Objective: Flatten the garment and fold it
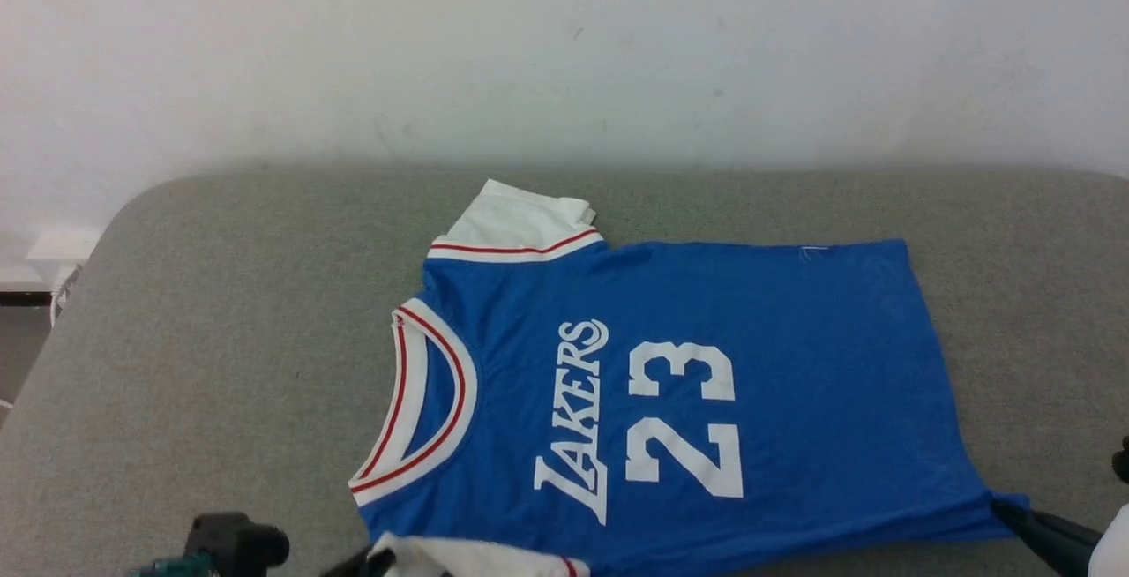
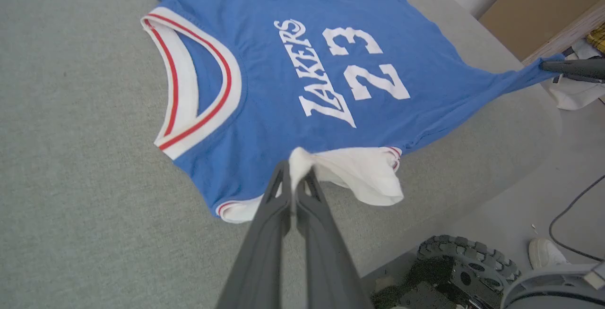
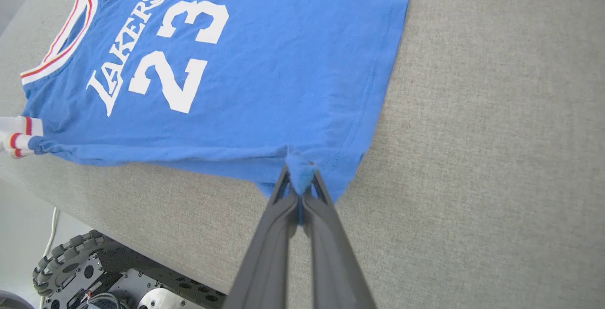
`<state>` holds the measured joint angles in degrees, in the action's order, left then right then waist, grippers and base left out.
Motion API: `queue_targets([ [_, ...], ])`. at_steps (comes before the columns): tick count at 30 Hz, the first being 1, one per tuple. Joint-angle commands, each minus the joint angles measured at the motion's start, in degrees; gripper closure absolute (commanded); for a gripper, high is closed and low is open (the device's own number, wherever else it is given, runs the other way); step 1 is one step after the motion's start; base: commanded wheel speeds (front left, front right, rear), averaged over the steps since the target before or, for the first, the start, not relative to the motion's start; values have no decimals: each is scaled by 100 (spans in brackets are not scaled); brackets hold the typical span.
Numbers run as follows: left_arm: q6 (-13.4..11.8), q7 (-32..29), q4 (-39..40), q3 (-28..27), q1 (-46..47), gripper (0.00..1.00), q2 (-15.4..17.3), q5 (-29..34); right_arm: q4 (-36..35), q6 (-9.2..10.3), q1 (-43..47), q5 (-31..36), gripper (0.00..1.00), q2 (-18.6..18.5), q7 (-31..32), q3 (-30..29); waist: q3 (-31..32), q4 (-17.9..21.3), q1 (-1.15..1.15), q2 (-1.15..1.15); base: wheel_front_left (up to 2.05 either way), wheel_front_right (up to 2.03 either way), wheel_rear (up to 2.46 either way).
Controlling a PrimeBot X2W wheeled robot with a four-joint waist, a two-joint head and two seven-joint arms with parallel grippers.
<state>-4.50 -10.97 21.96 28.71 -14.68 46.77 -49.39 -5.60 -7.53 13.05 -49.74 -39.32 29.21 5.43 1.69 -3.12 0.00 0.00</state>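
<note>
Garment (image 1: 794,339), white lettering LAKERS, number 23

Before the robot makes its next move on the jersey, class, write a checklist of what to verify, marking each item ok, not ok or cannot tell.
1. The left claw is shut on the near sleeve: ok.
2. The right claw is shut on the hem corner: ok.
3. The jersey lies front up on the table: ok.
4. The jersey body is free of big creases: ok.
5. The far sleeve is spread flat: not ok, it lies doubled over.
6. The back layer underneath is smooth: cannot tell.
</note>
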Motion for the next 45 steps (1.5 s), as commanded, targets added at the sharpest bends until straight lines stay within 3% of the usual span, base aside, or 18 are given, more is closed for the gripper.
queue_targets([
  [1,58,211,-42,-118,319,100,-153,140,-100,4,-164,67,100,140,-12,-128,-155,47,0,0,0,0,0],
  [9,83,1045,-597,-374,1356,100,-718,634,1,4,-901,10,100,537,-131,-362,-747,157,0,0,0,0,0],
  [18,75,983,-1366,-172,2300,100,-1003,1095,506,4,-1649,566,100,525,-195,-22,-1294,175,0,0,0,0,0],
  [28,126,907,-2750,120,2941,100,-1574,1145,1226,4,-2148,978,100,852,-257,94,-1460,156,0,0,0,0,0],
  [31,87,750,-3208,104,2934,98,-1859,831,1392,4,-2258,1150,100,1012,-278,104,-1425,171,0,0,0,0,0],
  [32,39,758,-3325,95,2948,51,-1911,818,1429,4,-2289,1222,82,1075,-297,111,-1405,182,0,0,0,0,0],
  [33,8,823,-3420,90,2965,0,-1958,837,1457,4,-2309,1284,0,1144,-320,112,-1380,192,0,0,0,0,0],
  [41,-154,1340,-3654,-118,2788,0,-2200,695,1371,4,-2100,1882,0,1424,-443,-132,-986,172,0,0,0,0,0],
  [45,-348,1511,-3324,-306,2361,0,-2298,457,1259,4,-1745,2352,0,1846,-292,-655,-739,139,0,0,0,0,0],
])
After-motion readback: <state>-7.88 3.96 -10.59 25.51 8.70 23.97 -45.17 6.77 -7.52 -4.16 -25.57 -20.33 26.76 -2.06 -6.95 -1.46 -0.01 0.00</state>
